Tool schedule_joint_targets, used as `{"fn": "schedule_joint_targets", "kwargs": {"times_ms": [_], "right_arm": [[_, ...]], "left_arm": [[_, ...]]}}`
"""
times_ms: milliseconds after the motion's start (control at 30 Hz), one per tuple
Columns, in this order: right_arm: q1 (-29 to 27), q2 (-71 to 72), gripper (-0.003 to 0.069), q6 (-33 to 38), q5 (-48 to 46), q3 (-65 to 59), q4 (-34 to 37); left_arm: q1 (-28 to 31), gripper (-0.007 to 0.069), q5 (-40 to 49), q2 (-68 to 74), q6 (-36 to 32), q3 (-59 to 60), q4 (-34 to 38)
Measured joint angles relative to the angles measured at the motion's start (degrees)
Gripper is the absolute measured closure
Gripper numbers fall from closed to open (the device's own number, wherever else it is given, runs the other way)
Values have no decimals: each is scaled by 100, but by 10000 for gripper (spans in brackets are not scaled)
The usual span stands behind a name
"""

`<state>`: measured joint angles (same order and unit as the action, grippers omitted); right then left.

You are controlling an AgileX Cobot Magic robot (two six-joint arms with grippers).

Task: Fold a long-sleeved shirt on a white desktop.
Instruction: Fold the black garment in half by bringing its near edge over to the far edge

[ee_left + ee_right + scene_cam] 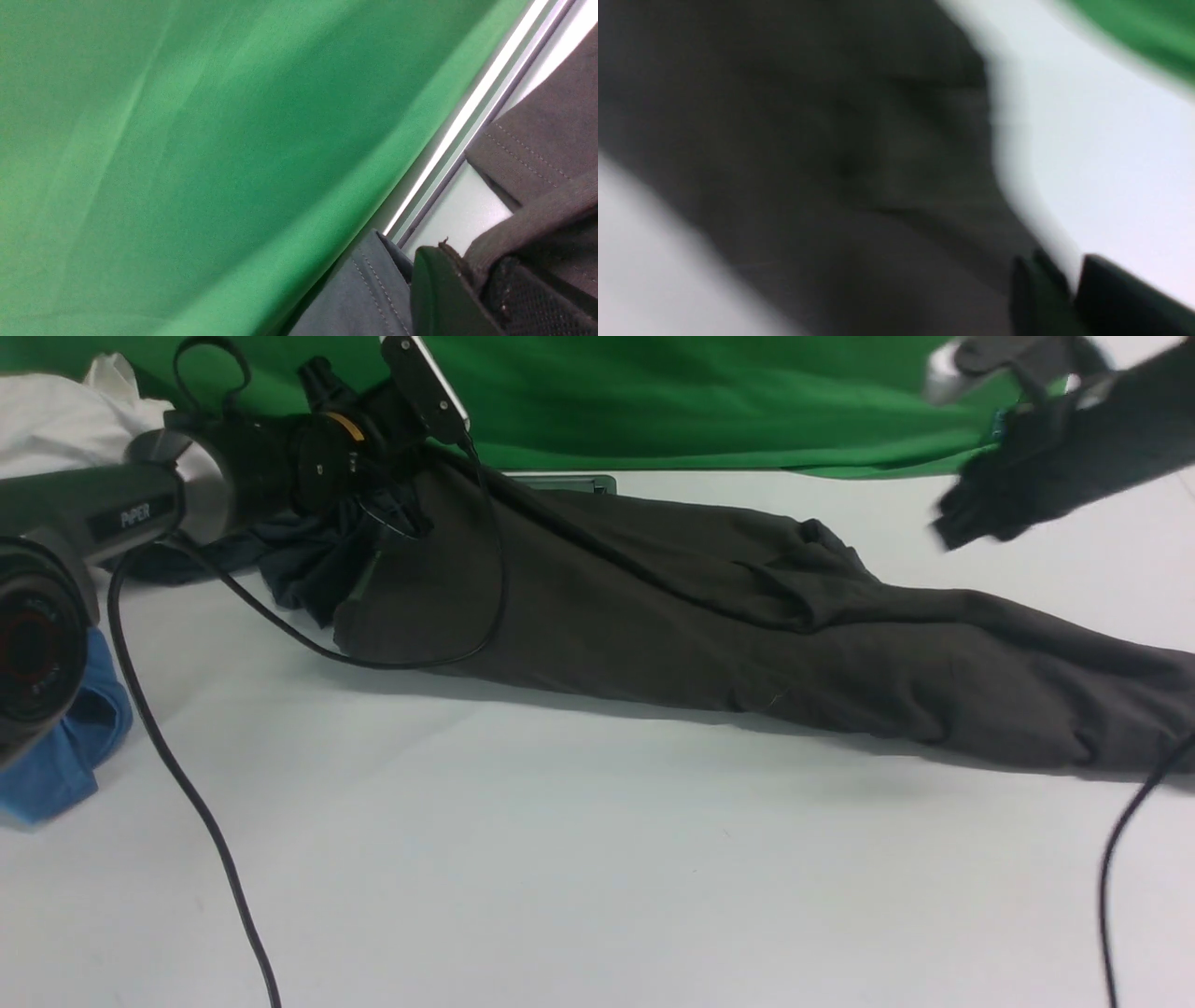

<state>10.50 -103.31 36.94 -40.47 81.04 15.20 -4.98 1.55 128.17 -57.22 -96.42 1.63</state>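
The long-sleeved shirt [709,616] lies in a long, bunched strip across the white desktop [560,859], from back left to the right edge. At its back left end my left gripper [392,518] is part open over the shirt [523,219], not yet shut on it. My right gripper [980,513] hangs blurred above the shirt's right part. In the right wrist view its [1073,289] fingers [1111,298] stand almost together, nothing between them, over the shirt's edge [831,163].
A dark grey-teal garment [289,560] lies bunched under the left gripper, also beside the finger [369,289]. A blue shirt [56,756] and white cloth [56,420] sit at the far left. The silver hatch [560,483] meets the green backdrop [700,392]. Cables [187,784] trail over the desktop.
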Motion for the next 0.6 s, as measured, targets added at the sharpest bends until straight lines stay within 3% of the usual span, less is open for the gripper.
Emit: {"fn": "schedule_joint_targets", "kwargs": {"times_ms": [100,200,300,400,433,500,600], "right_arm": [[290,-262,620,113,-192,5,210],[400,-562,590,141,-24,5,239],[426,-811,448,631,268,5,234],[426,-955,230,1401,760,5,202],[426,-988,193,1580,979,5,168],[426,-1045,172,1808,1195,5,69],[426,-1107,198,2263,1396,5,-34]], "left_arm": [[0,495,-5,0,17,0,150],[0,465,-11,0,22,0,225],[10,431,-23,0,29,0,276],[10,384,77,0,29,0,310],[10,373,122,0,29,0,310],[10,359,169,0,29,0,310],[10,343,320,-6,54,0,326]]}}
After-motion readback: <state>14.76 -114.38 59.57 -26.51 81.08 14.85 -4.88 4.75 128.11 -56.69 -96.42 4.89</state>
